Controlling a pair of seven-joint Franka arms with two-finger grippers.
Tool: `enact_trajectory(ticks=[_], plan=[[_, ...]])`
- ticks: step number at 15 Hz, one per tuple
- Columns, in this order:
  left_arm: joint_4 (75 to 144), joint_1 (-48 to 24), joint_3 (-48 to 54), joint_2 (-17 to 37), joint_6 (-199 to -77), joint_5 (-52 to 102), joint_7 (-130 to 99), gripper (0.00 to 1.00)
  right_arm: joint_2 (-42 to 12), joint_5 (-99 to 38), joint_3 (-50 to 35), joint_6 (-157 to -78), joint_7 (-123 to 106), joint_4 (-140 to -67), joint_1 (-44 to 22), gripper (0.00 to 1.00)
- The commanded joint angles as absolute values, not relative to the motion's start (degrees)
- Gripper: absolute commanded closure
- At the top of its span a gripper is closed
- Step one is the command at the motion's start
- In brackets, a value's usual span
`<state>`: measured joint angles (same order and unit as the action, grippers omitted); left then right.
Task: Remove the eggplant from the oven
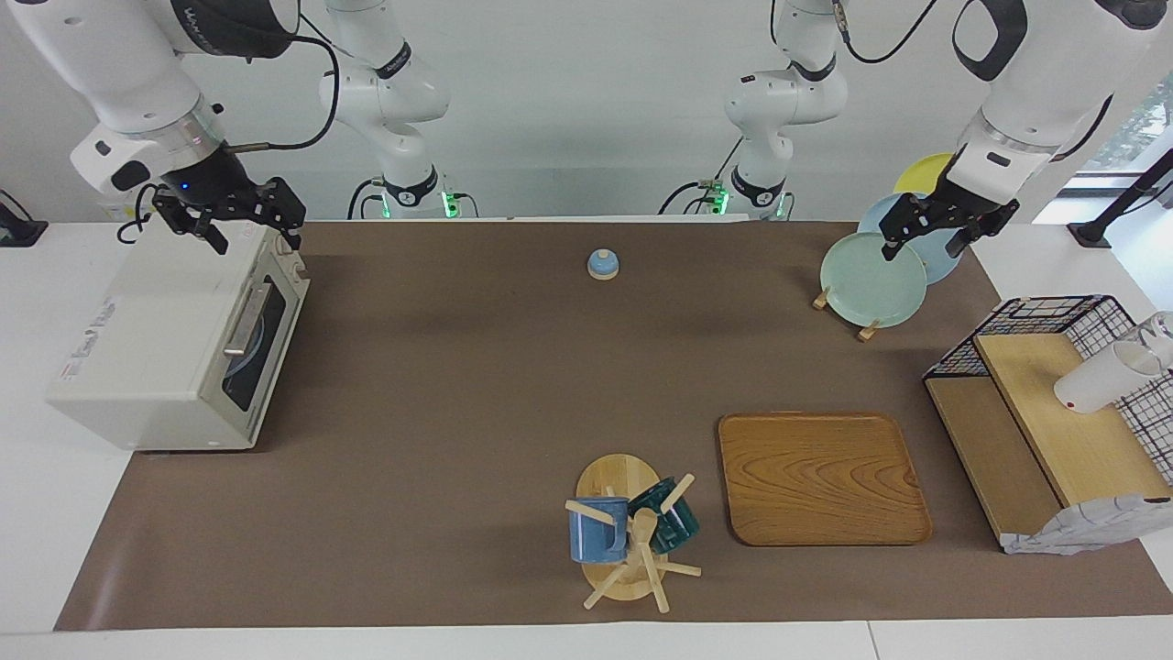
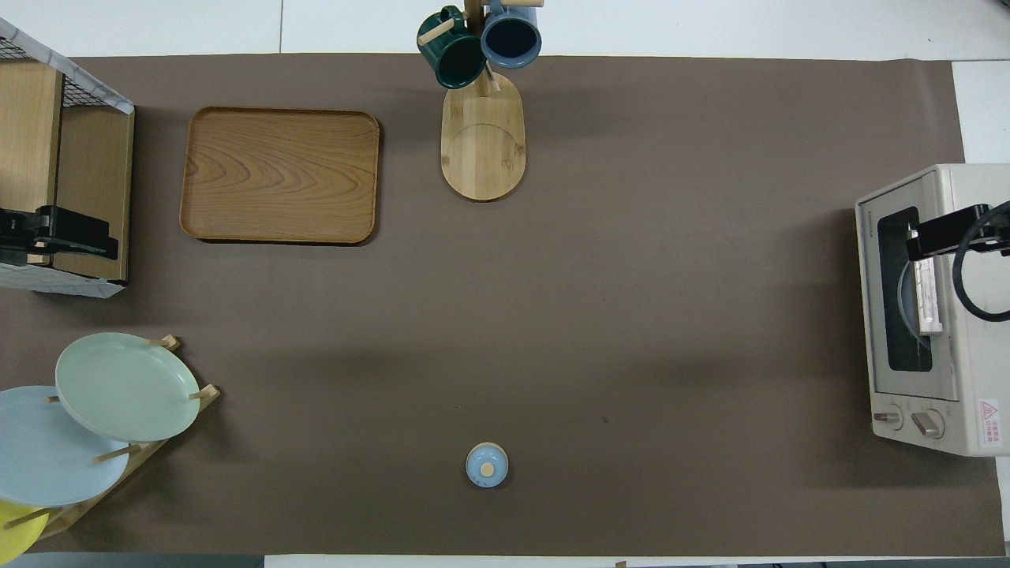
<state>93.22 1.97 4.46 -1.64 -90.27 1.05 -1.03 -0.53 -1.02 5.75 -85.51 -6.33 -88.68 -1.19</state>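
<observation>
Brown mat: oven (image 1: 156, 348) door shut, long axis toward robots; right pincer (image 1: 246, 225) and left pincer (image 1: 924, 240) both released.

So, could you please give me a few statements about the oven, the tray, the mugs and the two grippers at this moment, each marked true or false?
1. The oven door is shut. True.
2. The eggplant lies on the wooden tray. False: the tray is bare, and no eggplant shows in either view.
3. The right gripper is over the oven's top, fingers open. True.
4. The left gripper holds the green plate. False: it hangs open over the plate rack, holding nothing.
5. Both mugs stand on the tray. False: the blue mug and the dark green mug hang on the wooden mug tree.
</observation>
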Motion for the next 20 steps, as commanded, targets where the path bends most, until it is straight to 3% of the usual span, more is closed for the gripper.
enact_trajectory(ticks=[1,2,3,5,6,12,20], plan=[[92.72,2.20,4.66,-1.58,-89.74,-0.09,-1.05,0.00,0.26,-2.29,5.36,-86.05,-7.38,-89.74,-0.70,0.00],[92.72,2.20,4.66,-1.58,-89.74,-0.09,-1.05,0.00,0.26,-2.29,5.36,-86.39,-7.38,-89.65,-0.62,0.00],[92.72,2.20,4.66,-1.58,-89.74,-0.09,-1.05,0.00,0.26,-2.37,5.36,-87.27,-7.03,-89.91,-0.70,0.08],[92.72,2.20,4.66,-1.58,-89.74,-0.09,-1.05,0.00,0.79,-2.29,5.36,-88.68,-7.47,-91.75,-0.70,0.89],[92.72,2.20,4.66,-1.58,-89.74,-0.09,-1.05,0.00,1.23,-2.29,5.36,-88.94,-7.04,-92.28,-0.79,1.00],[92.72,2.20,4.66,-1.58,-89.74,-0.09,-1.05,0.00,3.61,8.42,5.36,-98.78,-0.21,-106.07,-2.20,1.00],[92.72,2.20,4.66,-1.58,-89.74,-0.09,-1.05,0.00,0.62,19.77,5.45,-103.09,2.46,-111.88,-0.53,1.00]])
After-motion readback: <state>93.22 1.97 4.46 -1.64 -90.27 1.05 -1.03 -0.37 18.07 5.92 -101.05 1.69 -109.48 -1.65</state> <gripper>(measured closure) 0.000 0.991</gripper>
